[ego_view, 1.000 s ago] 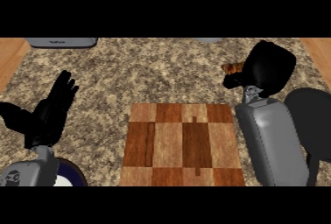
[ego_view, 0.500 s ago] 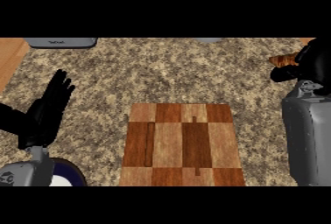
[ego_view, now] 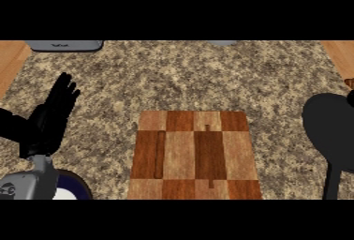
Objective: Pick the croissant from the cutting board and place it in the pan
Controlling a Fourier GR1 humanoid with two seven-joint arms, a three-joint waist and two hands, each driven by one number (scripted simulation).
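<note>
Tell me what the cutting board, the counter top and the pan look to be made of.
Cutting board: apparently wood, matte, shown by a checker of light and dark brown blocks with grain streaks. Counter top: looks like speckled stone, perhaps granite, given its mottled beige, grey and dark flecks. Pan: dark and matte, possibly coated metal or cast iron; its uniform black surface leaves this open.

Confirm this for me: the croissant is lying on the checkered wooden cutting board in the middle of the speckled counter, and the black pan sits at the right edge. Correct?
Not quite. The head view shows the checkered wooden cutting board bare; only a brown sliver that may be the croissant shows at the far right edge, above the black pan. The board's place on the speckled counter and the pan's position are as you said.
</note>
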